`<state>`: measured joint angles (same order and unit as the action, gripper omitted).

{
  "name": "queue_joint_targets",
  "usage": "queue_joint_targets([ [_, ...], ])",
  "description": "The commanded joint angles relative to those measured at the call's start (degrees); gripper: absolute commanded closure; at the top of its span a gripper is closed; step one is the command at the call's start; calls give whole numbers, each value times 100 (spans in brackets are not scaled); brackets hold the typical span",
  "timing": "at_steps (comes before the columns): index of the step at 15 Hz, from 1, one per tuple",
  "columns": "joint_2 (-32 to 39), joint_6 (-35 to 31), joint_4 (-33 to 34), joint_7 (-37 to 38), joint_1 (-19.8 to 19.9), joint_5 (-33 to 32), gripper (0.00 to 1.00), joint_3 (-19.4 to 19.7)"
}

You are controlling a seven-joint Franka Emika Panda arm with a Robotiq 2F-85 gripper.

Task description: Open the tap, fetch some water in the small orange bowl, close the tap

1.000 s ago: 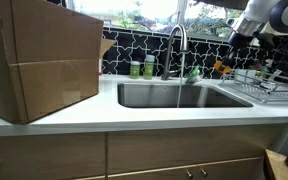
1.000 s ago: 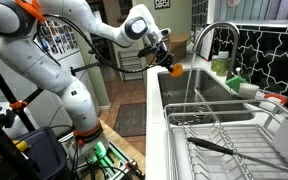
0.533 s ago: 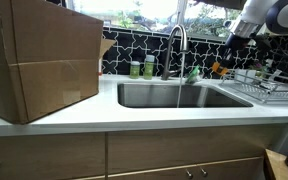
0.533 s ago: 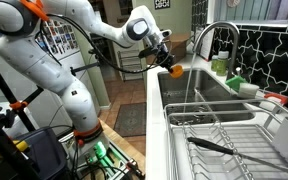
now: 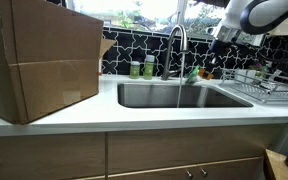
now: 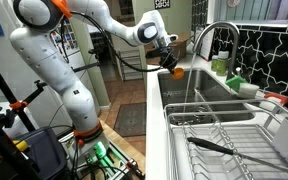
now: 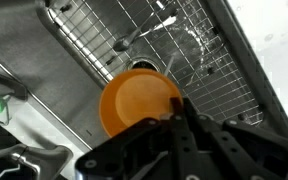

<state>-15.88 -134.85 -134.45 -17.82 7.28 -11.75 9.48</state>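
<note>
The small orange bowl (image 7: pixel 136 100) hangs over the steel sink (image 5: pixel 144 97), pinched at its rim by my shut gripper (image 7: pixel 177 108). In both exterior views the gripper (image 5: pixel 213 60) (image 6: pixel 167 60) holds the bowl (image 5: pixel 208 72) (image 6: pixel 174 71) above the sink's edge, a short way from the tap (image 5: pixel 177 40) (image 6: pixel 216 34). The tap is a tall steel gooseneck at the back of the sink. A thin stream seems to fall from its spout, and water splashes on the wire grid (image 7: pixel 189 45) in the sink bottom.
A large cardboard box (image 5: pixel 39 60) fills the counter on one side. Green bottles (image 5: pixel 136 69) stand by the tap's base. A wire dish rack (image 5: pixel 269 85) (image 6: pixel 224 135) sits on the other side of the sink.
The arm has carried the bowl sideways toward the tap, over the sink. The gripper has stayed shut on it.
</note>
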Motion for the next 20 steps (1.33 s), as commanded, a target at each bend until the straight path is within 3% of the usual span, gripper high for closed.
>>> queue_joint_targets([
  [1,589,-2,493,-586,-155,360,99,119],
  [9,1259,-50,1083,-1192,-107,536,99,5],
  [20,1641,-217,1384,-2271,-58,858,99,-125],
])
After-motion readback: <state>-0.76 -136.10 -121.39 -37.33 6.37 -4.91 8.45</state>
